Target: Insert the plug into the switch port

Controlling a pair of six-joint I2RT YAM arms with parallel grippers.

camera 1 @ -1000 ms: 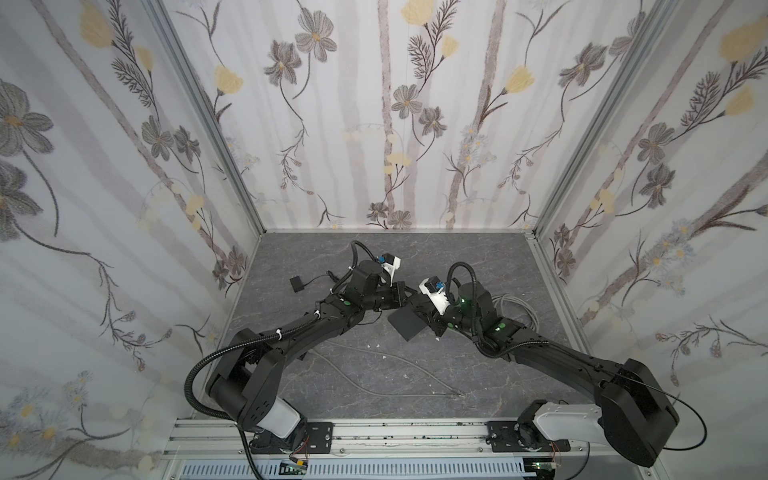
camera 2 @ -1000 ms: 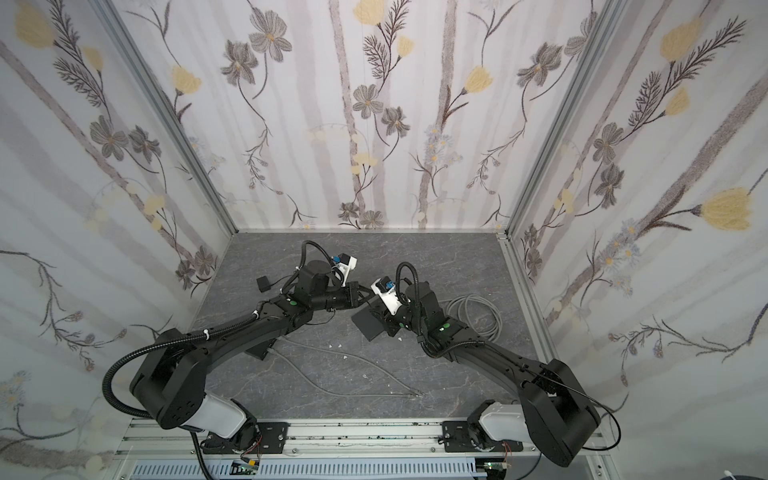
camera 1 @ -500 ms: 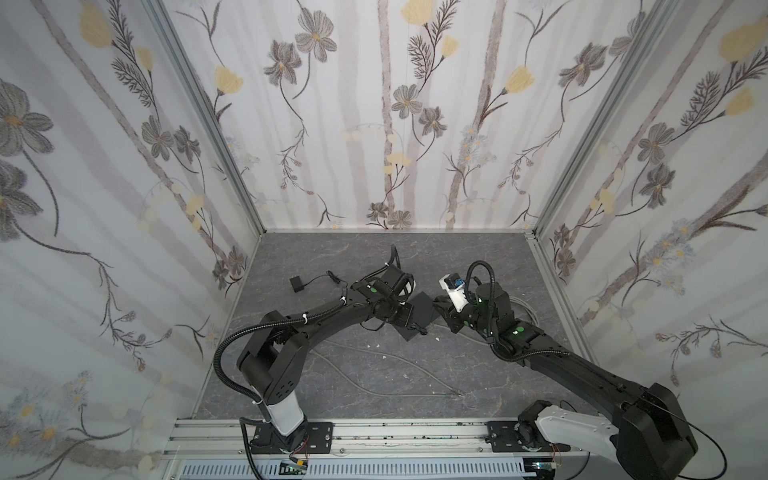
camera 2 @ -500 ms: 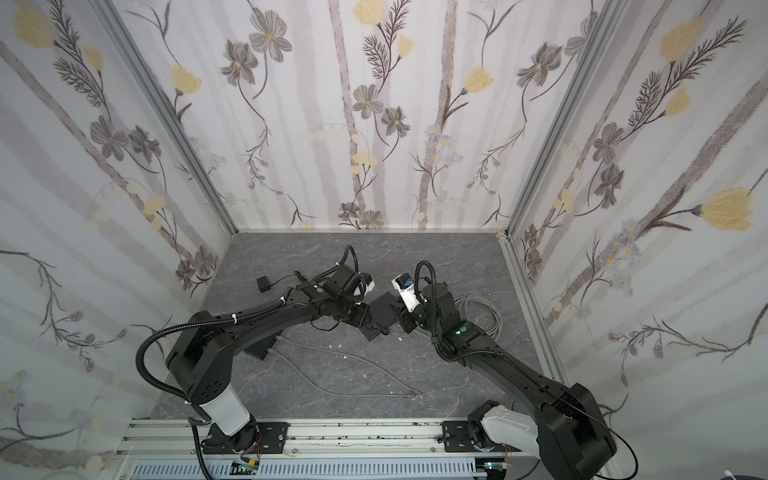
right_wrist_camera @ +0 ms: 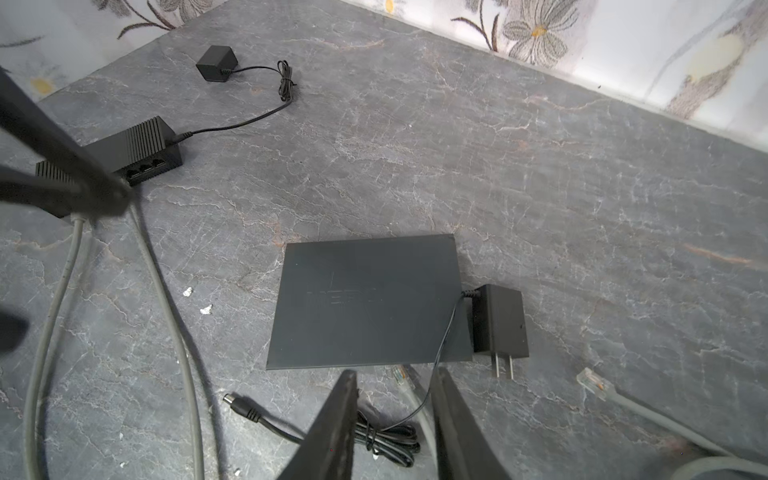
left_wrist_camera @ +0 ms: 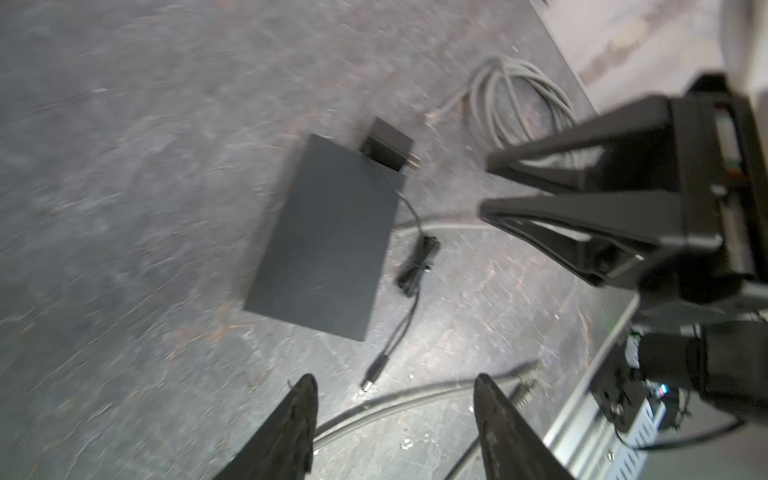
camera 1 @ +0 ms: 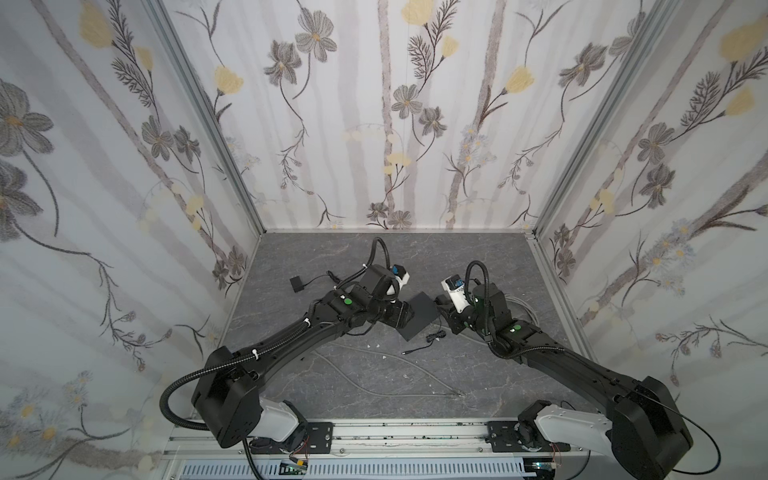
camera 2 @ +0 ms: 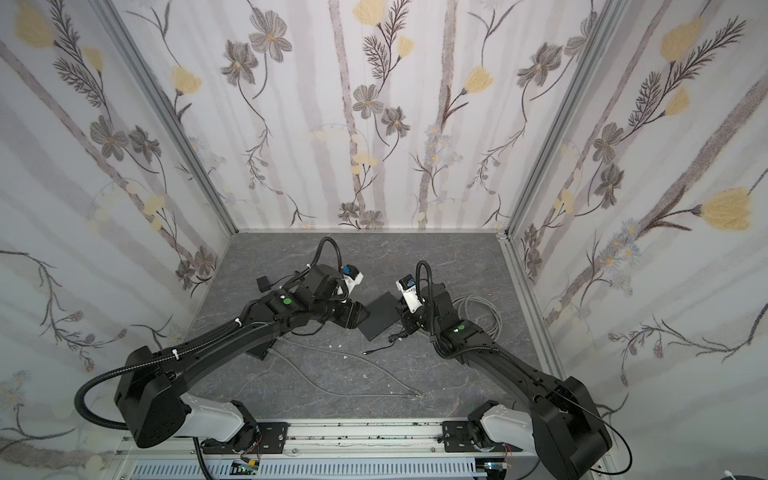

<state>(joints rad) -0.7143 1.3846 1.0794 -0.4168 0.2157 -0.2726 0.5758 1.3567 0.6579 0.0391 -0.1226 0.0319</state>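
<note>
1. Grey marbled tabletop (camera 1: 365,257), floral-papered walls on three sides, front rail (camera 1: 395,434) carrying both arms.
2. Barrel plug (right_wrist_camera: 241,405) lies loose on the tabletop, just off the switch (right_wrist_camera: 370,307) at the corner that points toward the rail. It is not in any port. It also shows in a top view (camera 1: 404,352).
3. Switch lies flat with its plain face up, mid-tabletop between the two arms. Ports not visible from here.
4. Plug's thin black cord runs through a tied bundle (right_wrist_camera: 386,442), crosses a switch corner and ends at the power adapter (right_wrist_camera: 500,324). That sits tight against the switch's short edge with its prongs exposed.
5. Left hand (left_wrist_camera: 395,380): fingers spread wide and empty, hovering above the plug just off the switch.
6. Right hand (right_wrist_camera: 395,374): narrow gap with nothing clamped, over the cord bundle at the switch's long edge.
7. RJ45 connector (right_wrist_camera: 592,384) on a grey cable lies past the adapter from the switch. Grey cable coil (left_wrist_camera: 519,99) lies further out.
8. Ported black box (right_wrist_camera: 137,153) sits well apart from the switch on the left arm's side, corded to a small adapter (right_wrist_camera: 216,62).
</note>
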